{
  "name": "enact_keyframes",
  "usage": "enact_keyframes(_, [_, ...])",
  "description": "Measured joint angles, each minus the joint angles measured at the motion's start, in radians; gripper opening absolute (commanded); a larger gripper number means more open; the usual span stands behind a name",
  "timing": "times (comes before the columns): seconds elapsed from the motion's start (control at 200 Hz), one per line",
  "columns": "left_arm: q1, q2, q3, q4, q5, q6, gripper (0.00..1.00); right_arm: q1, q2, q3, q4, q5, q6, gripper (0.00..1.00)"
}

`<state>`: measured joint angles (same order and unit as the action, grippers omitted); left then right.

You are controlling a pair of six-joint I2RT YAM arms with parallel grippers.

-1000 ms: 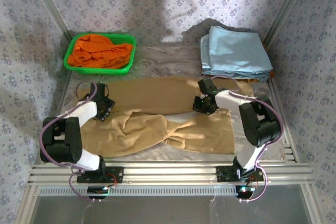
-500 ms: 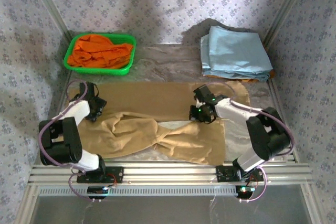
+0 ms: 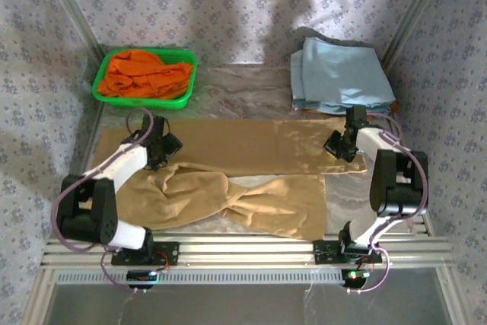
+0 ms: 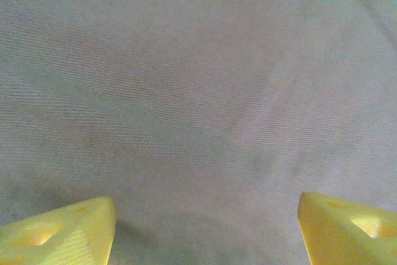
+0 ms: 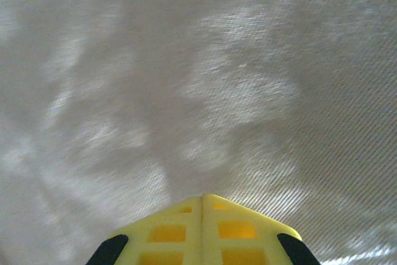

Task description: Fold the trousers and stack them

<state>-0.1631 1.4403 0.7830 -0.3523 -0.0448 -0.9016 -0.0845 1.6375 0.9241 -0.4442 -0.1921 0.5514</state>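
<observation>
Top external: orange garment [image 3: 146,75] in basket [image 3: 141,101], trousers [image 3: 228,142] outside

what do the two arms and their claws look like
The left arm and right arm have white links and bulky black joints, each with a pale purple cable looping alongside. The left claw and right claw have black bodies. Up close the fingers are bright yellow plastic wedges; the right claw's show a grid of cut-outs and black patches at the sides.
</observation>
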Motion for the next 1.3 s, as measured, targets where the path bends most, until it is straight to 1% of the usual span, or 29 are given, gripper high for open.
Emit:
enact_keyframes(0.14, [0.013, 0.085, -0.008, 0.037, 0.005, -0.002, 0.76, -0.001, 0.057, 0.02, 0.015, -0.006, 0.013, 0.03])
enact_keyframes(0.32, [0.082, 0.139, 0.019, 0.106, 0.016, -0.006, 0.75, 0.033, 0.128, 0.092, 0.035, -0.023, 0.021, 0.03])
enact_keyframes(0.46, [0.148, 0.148, 0.024, 0.143, 0.031, -0.008, 0.75, 0.071, 0.165, 0.137, 0.042, -0.034, 0.021, 0.03])
enact_keyframes(0.565, [0.177, 0.148, 0.026, 0.141, 0.035, 0.0, 0.75, 0.092, 0.166, 0.141, 0.032, -0.033, 0.021, 0.05])
enact_keyframes(0.61, [0.182, 0.146, 0.029, 0.137, 0.037, 0.005, 0.76, 0.097, 0.162, 0.141, 0.024, -0.033, 0.02, 0.08])
enact_keyframes(0.645, [0.183, 0.145, 0.032, 0.129, 0.038, 0.012, 0.77, 0.098, 0.156, 0.141, 0.01, -0.032, 0.018, 0.14])
enact_keyframes(0.665, [0.184, 0.144, 0.034, 0.124, 0.04, 0.017, 0.78, 0.098, 0.152, 0.141, -0.001, -0.029, 0.015, 0.19])
enact_keyframes(0.695, [0.184, 0.141, 0.036, 0.116, 0.046, 0.023, 0.79, 0.098, 0.141, 0.141, -0.017, -0.024, 0.009, 0.3])
enact_keyframes(0.72, [0.184, 0.137, 0.037, 0.11, 0.053, 0.027, 0.8, 0.098, 0.127, 0.14, -0.032, -0.017, 0.01, 0.36])
enact_keyframes(0.815, [0.182, 0.102, 0.037, 0.072, 0.077, 0.046, 0.85, 0.098, 0.029, 0.122, -0.075, 0.008, -0.012, 0.46])
enact_keyframes(0.909, [0.166, 0.029, 0.038, 0.03, 0.083, 0.066, 0.91, 0.098, -0.124, 0.07, -0.112, 0.029, -0.027, 0.52])
enact_keyframes(0.974, [0.144, -0.037, 0.038, 0.002, 0.085, 0.08, 0.92, 0.098, -0.225, 0.02, -0.136, 0.032, -0.036, 0.55])
enact_keyframes(1.044, [0.114, -0.112, 0.037, -0.028, 0.085, 0.089, 0.92, 0.098, -0.295, -0.044, -0.158, 0.029, -0.039, 0.56])
enact_keyframes(1.184, [0.029, -0.261, 0.002, -0.074, 0.081, 0.098, 0.92, 0.098, -0.324, -0.179, -0.182, 0.007, -0.036, 0.57])
enact_keyframes(1.299, [-0.053, -0.349, -0.054, -0.121, 0.082, 0.101, 0.92, 0.1, -0.294, -0.238, -0.185, -0.031, -0.035, 0.5])
